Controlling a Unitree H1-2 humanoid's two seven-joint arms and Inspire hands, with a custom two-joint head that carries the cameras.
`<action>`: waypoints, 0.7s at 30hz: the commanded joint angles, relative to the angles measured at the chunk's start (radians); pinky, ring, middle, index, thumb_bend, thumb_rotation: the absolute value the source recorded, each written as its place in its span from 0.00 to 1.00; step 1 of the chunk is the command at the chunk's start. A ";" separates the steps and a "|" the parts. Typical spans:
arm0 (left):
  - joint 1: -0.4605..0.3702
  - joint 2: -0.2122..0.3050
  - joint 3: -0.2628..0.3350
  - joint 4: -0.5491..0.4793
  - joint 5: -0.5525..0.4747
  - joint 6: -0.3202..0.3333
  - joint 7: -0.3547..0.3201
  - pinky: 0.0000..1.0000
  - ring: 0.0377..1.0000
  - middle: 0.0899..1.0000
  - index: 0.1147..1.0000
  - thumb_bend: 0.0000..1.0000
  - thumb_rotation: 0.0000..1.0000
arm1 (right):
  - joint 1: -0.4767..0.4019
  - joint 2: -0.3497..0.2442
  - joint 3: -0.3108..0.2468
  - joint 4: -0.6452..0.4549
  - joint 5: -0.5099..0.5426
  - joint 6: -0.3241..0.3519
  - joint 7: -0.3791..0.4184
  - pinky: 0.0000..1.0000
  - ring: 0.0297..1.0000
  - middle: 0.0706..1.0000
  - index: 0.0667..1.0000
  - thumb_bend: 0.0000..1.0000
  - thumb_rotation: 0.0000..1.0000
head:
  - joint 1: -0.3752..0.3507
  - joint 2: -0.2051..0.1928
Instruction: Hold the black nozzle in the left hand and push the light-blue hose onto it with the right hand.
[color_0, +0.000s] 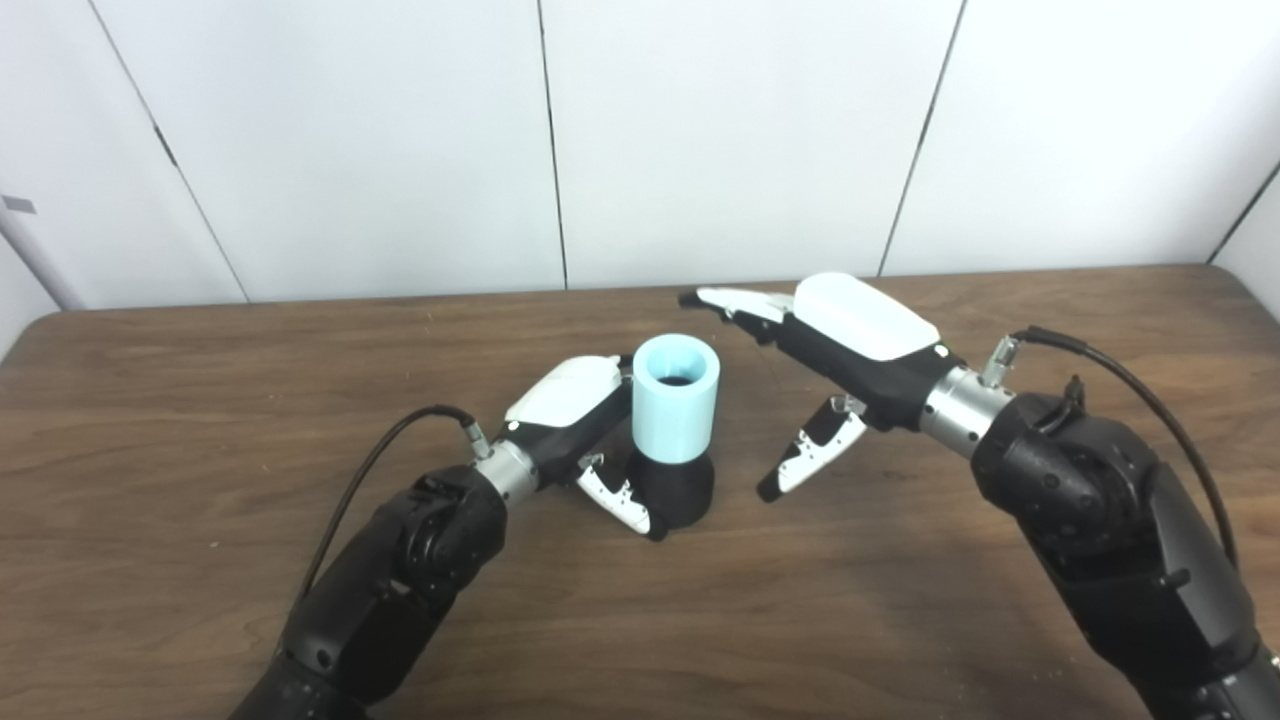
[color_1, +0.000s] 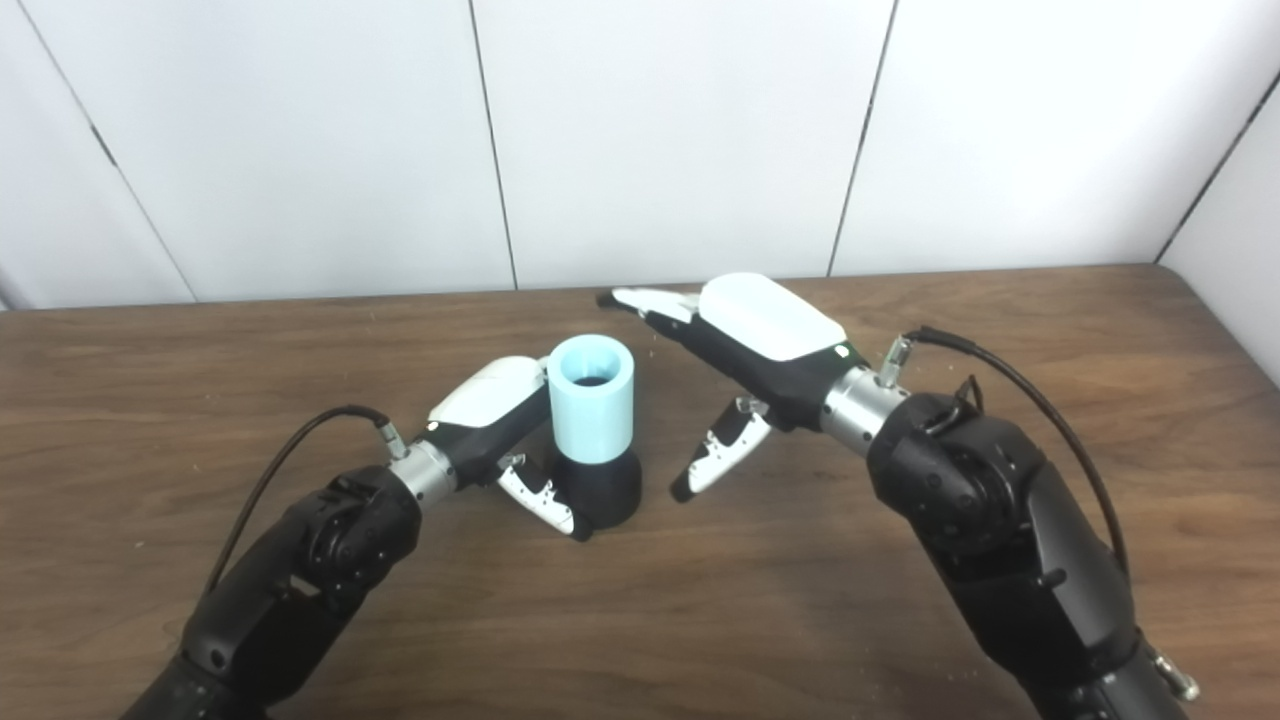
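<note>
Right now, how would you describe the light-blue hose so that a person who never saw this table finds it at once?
Look at the brown wooden table, near its middle, between the two robot hands. There a short light-blue hose stands upright on a black nozzle, which the left hand holds; the right hand is open and apart from it. It is the only pale blue thing, a wide tube open at the top.

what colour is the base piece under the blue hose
Black; the nozzle under the light-blue hose shows best in the left eye view.

Dark brown wood-grain surface (color_0: 900, 620), running back to white wall panels (color_0: 720, 130). Near its middle, standing upright on it: black nozzle (color_0: 685, 490), light-blue hose (color_0: 676, 398) seated on top, open end facing up.
</note>
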 joint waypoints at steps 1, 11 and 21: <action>-0.003 0.015 -0.006 0.014 0.014 0.013 -0.036 1.00 0.60 0.40 0.43 0.53 0.00 | -0.008 0.014 -0.042 -0.029 0.018 0.034 -0.032 0.62 0.76 0.83 0.82 0.77 0.00 | -0.001 -0.004; 0.003 0.016 -0.005 0.010 0.017 0.007 -0.028 1.00 0.61 0.40 0.43 0.53 0.00 | 0.098 0.118 -0.152 0.101 0.150 0.007 -0.220 0.48 0.62 0.69 0.72 0.74 0.06 | 0.004 -0.005; 0.005 0.009 0.006 0.004 0.003 0.033 -0.047 1.00 0.66 0.59 0.43 0.52 0.06 | 0.147 0.176 -0.188 0.191 0.211 -0.068 -0.391 0.49 0.62 0.70 0.72 0.74 0.12 | 0.009 -0.007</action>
